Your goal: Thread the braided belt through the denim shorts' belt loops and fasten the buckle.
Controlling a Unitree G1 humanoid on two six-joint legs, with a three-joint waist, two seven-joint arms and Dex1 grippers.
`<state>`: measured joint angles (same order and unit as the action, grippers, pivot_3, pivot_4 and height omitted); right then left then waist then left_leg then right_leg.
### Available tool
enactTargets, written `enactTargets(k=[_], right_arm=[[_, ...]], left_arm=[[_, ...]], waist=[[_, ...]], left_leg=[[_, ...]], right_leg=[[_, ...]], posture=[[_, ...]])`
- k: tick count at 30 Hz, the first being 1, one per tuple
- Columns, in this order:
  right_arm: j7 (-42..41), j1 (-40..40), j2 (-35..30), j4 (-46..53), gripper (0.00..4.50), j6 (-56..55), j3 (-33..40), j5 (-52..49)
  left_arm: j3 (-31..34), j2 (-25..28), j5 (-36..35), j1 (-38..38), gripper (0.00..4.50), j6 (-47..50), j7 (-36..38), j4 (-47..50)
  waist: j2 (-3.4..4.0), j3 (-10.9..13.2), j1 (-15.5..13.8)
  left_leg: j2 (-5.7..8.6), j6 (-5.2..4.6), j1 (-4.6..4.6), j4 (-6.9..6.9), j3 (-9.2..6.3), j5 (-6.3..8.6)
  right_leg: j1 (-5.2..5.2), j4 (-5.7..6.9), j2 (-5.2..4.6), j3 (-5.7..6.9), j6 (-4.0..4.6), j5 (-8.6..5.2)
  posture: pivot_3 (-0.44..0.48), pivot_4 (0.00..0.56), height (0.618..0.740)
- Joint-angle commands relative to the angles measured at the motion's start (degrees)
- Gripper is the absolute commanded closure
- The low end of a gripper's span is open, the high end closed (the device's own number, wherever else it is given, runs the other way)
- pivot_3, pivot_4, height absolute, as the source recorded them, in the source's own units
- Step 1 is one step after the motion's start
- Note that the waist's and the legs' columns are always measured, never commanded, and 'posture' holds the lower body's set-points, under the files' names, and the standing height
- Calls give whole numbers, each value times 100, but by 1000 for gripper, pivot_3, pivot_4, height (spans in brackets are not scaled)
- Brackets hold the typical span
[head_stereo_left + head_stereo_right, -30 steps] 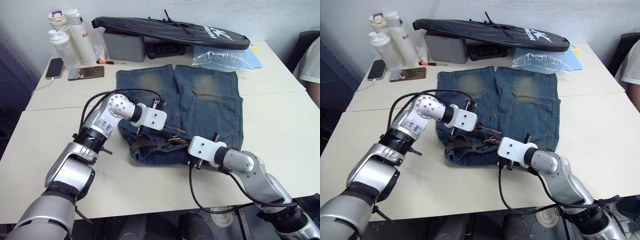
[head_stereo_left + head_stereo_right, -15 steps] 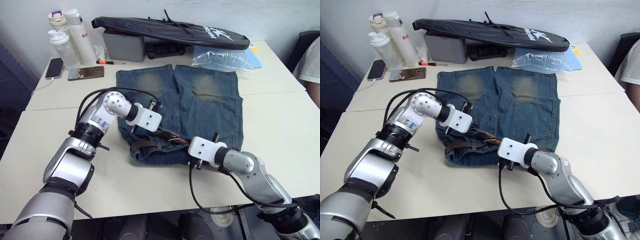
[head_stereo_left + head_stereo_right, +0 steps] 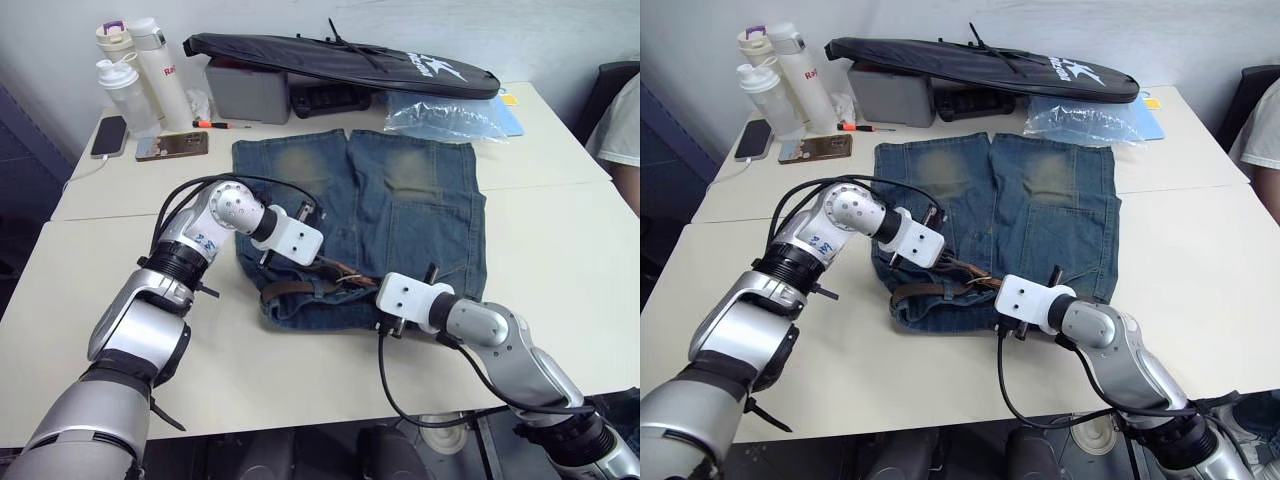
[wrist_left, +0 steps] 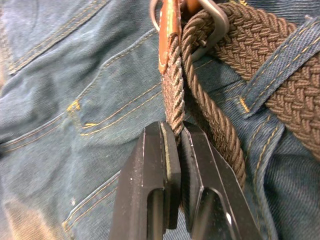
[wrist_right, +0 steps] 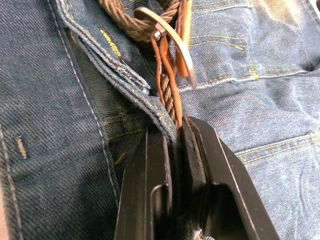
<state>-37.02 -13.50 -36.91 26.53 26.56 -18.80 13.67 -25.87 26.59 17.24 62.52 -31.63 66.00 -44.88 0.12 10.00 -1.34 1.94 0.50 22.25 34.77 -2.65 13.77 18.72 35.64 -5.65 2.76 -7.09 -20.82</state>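
Tabletop shorts (image 3: 400, 200), belt (image 4: 172, 100) between pincers (image 4: 175, 131)

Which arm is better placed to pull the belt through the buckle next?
Probably the left: the left gripper is shut on the braided belt just past the buckle, while the right gripper pinches belt and waistband together.

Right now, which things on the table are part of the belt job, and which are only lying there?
Part of the job:
- braided belt, pinched in both grippers' jaws
- buckle
- denim shorts
- belt loops
- left gripper, right gripper

Only lying there:
- black bag
- bottles
- two phones
- plastic bag
- grey box
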Motion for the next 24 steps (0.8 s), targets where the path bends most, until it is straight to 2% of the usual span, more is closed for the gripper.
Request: enactTargets(k=[1, 7, 15, 24], right_arm=[[32, -170, 27, 160, 4375, 38, 142, 113], [23, -201, 44, 199, 4375, 90, 148, 102], [6, -134, 82, 218, 4375, 134, 148, 56], [8, -117, 200, 256, 4375, 243, 180, -24]], left_arm=[[-102, -66, 148, 179, 4500, -200, -36, 87], [-49, -244, -61, 127, 4500, -77, 148, 259], [132, -496, -678, -246, 4500, 931, 738, 1142], [146, -569, -807, -711, 4500, 1846, 1110, 2082]], waist=[[0, 0, -1], [0, 0, -2], [0, 0, 9], [4, -2, 3]], left_leg=[[0, 0, 0, 0, 0, 0], [0, 0, 0, 1, 0, 0], [-1, 0, 0, 0, 0, 0], [-1, -1, 0, 2, -2, 1]], right_leg=[[0, 0, 0, 0, 0, 0], [0, 0, 0, 0, 0, 0], [1, 2, 1, 0, 0, 0], [-1, 2, 1, -1, 0, 0]], posture=[[0, 150, 740], [0, 150, 740], [0, 150, 740], [0, 150, 740]])
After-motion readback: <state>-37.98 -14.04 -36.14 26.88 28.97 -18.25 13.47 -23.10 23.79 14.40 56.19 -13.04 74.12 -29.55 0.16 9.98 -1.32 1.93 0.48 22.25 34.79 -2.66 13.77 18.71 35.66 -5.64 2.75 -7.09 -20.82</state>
